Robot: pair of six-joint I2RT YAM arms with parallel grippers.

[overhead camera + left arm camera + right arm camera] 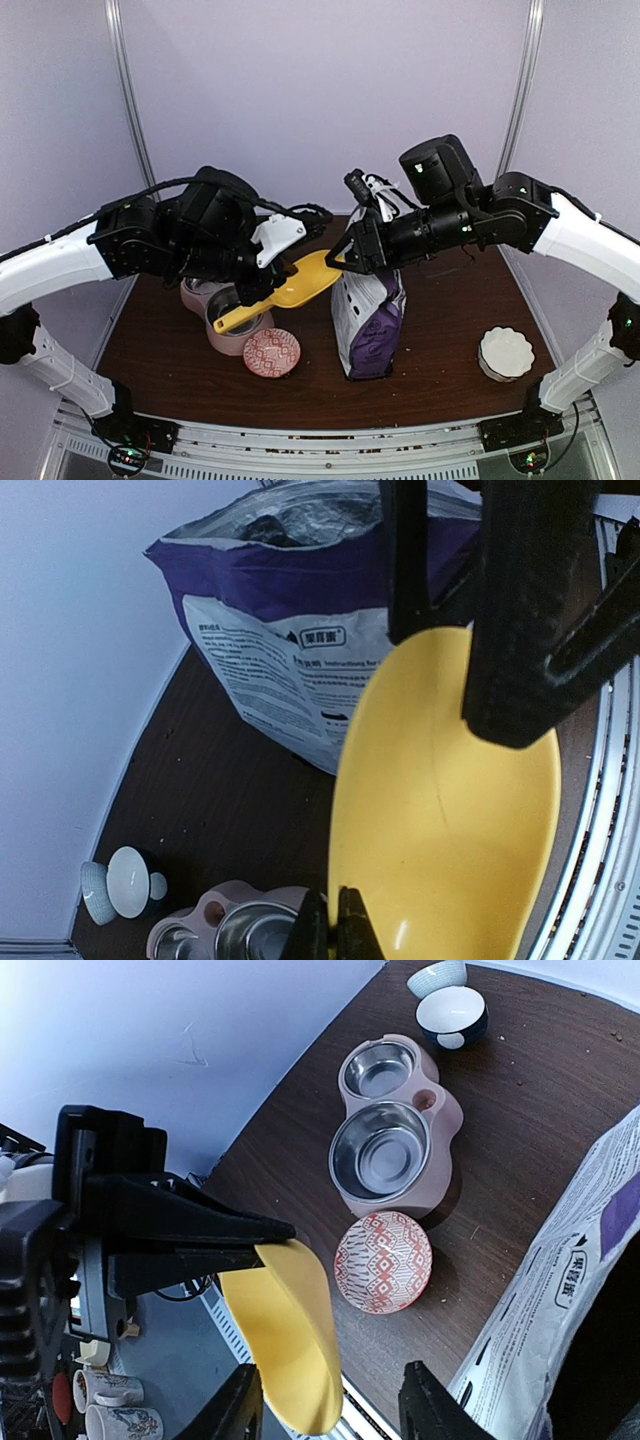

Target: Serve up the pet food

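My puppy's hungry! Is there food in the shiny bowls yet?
No, both steel bowls in the pink feeder show only bare shiny metal inside.

High rear view over the table (450,320); close downward wrist views, yellow scoop (450,830) and pink feeder (448,1125) in both.
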